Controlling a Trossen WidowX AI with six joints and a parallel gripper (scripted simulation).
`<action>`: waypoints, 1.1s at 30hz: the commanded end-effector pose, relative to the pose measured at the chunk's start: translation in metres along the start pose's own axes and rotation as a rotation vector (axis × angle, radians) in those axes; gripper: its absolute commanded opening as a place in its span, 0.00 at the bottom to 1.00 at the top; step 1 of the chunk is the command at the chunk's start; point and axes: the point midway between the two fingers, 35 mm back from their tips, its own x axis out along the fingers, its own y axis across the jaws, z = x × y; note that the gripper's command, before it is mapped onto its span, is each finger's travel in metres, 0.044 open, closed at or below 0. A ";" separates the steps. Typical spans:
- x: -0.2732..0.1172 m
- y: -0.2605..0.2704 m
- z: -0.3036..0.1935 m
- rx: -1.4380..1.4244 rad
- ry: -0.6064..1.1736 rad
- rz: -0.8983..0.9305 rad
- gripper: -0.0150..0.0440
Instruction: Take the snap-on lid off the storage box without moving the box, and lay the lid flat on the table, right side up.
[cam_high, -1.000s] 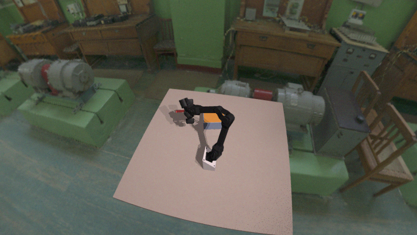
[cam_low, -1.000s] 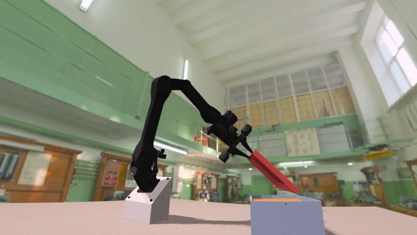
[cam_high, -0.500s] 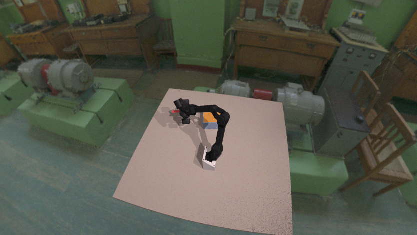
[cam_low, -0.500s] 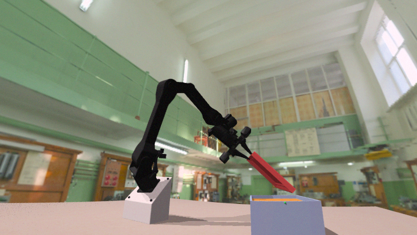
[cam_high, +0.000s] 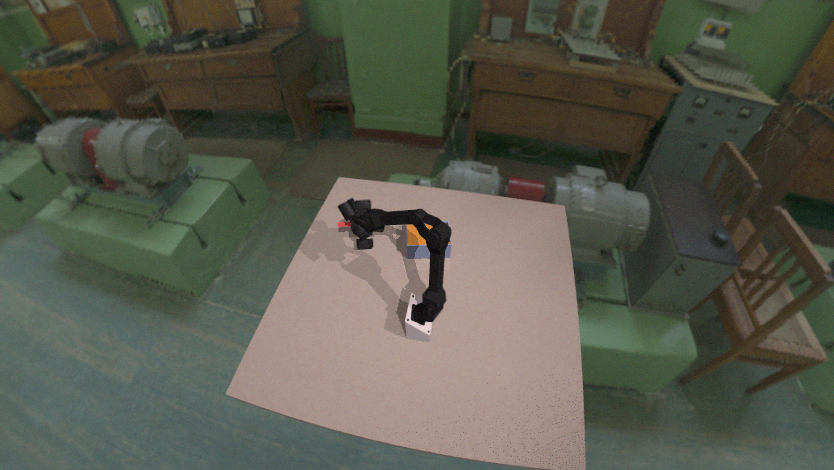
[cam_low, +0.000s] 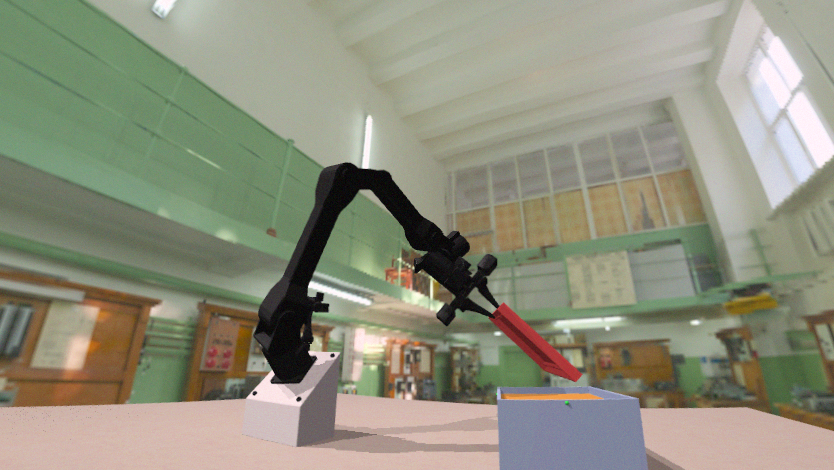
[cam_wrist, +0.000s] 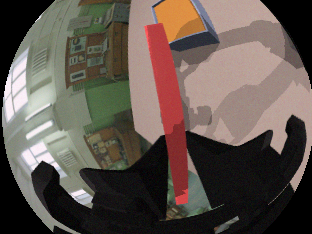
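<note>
The red lid (cam_high: 342, 224) (cam_low: 534, 341) (cam_wrist: 166, 85) hangs in the air, steeply tilted, its outer end lowest. Its recessed underside shows in the exterior view. My gripper (cam_high: 352, 227) (cam_low: 495, 310) (cam_wrist: 175, 137) is shut on one edge of the lid, which appears edge-on between the fingers in the wrist view. The blue-grey storage box (cam_high: 417, 252) (cam_low: 569, 434) (cam_wrist: 197, 40) stands upright and open on the table (cam_high: 496, 350) (cam_low: 175, 432), with an orange interior surface (cam_high: 416, 235) (cam_low: 551, 397) (cam_wrist: 180, 20). In the top view the lid is left of the box. The arm partly hides the box there.
The arm's white wedge-shaped base (cam_high: 418, 334) (cam_low: 274, 417) stands on the table, nearer the top camera than the box. The arm bends high over the box's right part in that view. The table's left edge (cam_high: 294, 252) lies beyond the lid and gripper.
</note>
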 end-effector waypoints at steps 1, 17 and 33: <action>-0.004 0.005 -0.004 0.015 -0.002 0.015 0.25; 0.003 -0.005 -0.004 0.015 -0.002 0.015 0.25; 0.013 -0.017 -0.004 0.015 -0.002 0.015 0.25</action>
